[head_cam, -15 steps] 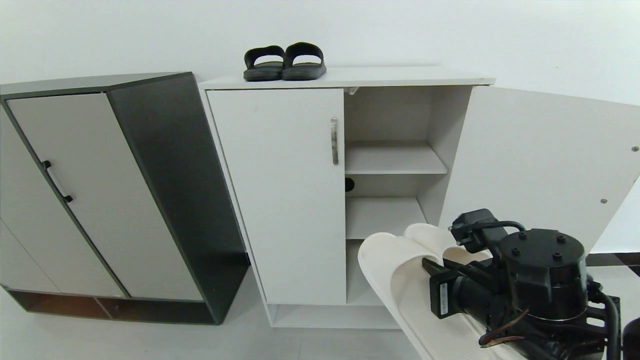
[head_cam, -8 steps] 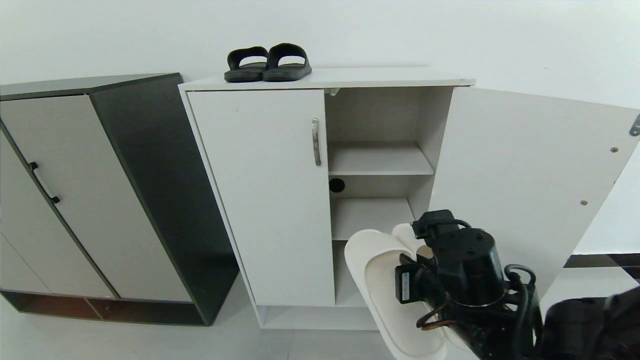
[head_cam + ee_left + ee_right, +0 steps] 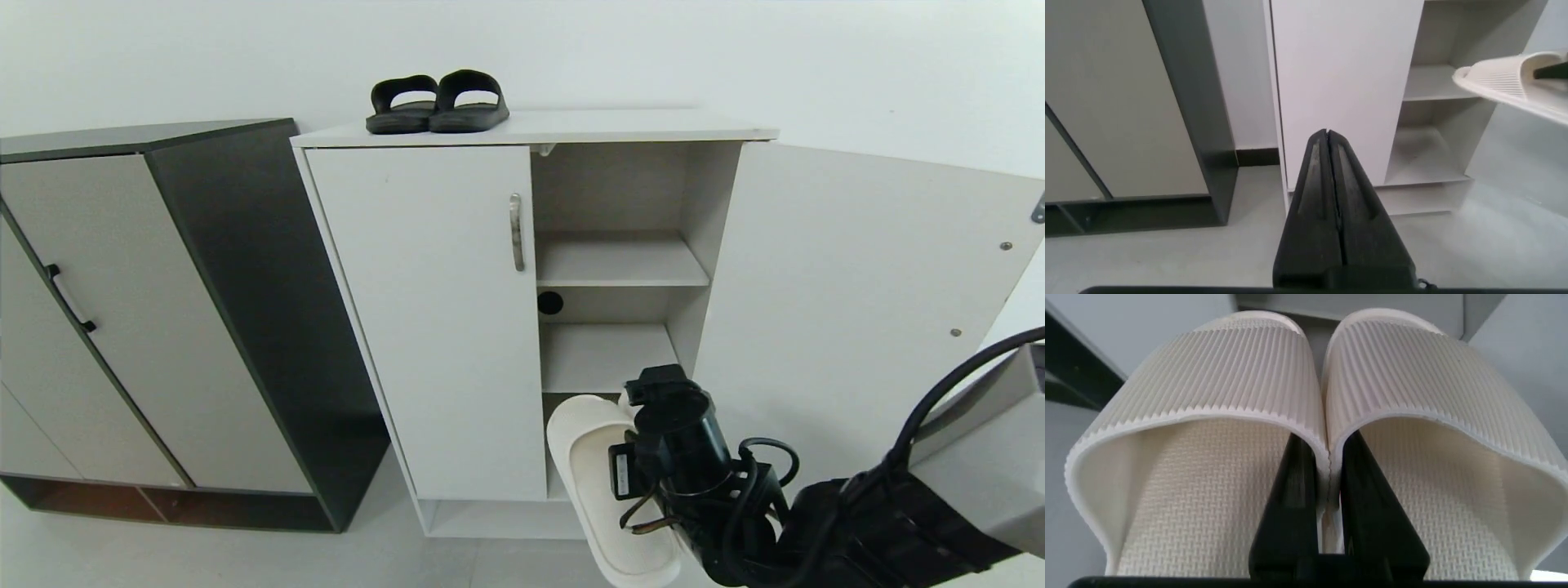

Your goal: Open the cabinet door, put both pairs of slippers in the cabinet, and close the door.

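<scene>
Right hand [image 3: 1327, 457] clamps white slippers [image 3: 584, 457], low before open cabinet [image 3: 424, 310]; left hand [image 3: 1327, 140] closed

The right arm [image 3: 694, 457] hides part of the cream ribbed foam slippers [image 3: 584, 457]; head-view edges crop the open white cabinet door [image 3: 849, 294] and grey-fronted cabinet [image 3: 122, 310].

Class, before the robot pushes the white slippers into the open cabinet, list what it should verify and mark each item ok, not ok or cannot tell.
1. Is the right cabinet door swung wide open? ok.
2. Are the white slippers pinched together in the right claw? ok.
3. Do their toes point at the opening? ok.
4. Is the middle shelf bare? ok.
5. Is the left claw shut and away from the opening? ok.
6. Are the black slippers stowed? not ok; they sit on the cabinet top.
</scene>
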Robot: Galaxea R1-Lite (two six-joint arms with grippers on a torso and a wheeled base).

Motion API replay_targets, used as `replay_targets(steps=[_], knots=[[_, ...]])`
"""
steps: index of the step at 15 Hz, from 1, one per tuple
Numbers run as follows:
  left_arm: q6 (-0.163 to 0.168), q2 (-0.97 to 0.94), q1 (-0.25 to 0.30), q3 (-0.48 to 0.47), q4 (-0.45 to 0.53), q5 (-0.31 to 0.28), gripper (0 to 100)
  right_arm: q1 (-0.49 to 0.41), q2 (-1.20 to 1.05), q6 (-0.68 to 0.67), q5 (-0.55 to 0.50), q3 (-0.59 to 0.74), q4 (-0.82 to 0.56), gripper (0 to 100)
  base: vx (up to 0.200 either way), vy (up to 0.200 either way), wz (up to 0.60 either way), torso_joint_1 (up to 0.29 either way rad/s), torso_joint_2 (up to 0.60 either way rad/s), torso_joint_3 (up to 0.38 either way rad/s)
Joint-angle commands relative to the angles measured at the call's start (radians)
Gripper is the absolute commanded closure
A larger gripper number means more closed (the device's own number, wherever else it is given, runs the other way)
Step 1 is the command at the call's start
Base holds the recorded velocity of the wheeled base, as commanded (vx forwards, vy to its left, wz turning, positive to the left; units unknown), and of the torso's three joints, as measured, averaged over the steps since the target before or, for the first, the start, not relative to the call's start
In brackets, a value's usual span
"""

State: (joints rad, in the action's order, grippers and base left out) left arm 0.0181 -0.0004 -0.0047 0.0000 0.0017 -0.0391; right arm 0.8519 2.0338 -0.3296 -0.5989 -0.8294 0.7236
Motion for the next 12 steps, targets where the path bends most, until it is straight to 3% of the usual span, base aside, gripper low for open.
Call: replay_targets(steps=[1,3,12], knots=[[0.000,0.003,0.000,0.000,0.000,-0.001,100,-0.013,0.085,0.003,-0.001,-0.077,-0.001,100,0.000,0.000,0.00,0.000,0.00,0.000],[-0.001,0.002,0.000,0.000,0.000,-0.001,100,-0.034,0.149,0.004,-0.001,-0.136,-0.004,100,0.000,0.000,0.00,0.005,0.00,-0.115],[-0.001,0.002,0.000,0.000,0.000,0.001,100,-0.051,0.158,-0.002,-0.055,-0.136,0.054,100,0.000,0.000,0.00,0.003,0.00,-0.188]])
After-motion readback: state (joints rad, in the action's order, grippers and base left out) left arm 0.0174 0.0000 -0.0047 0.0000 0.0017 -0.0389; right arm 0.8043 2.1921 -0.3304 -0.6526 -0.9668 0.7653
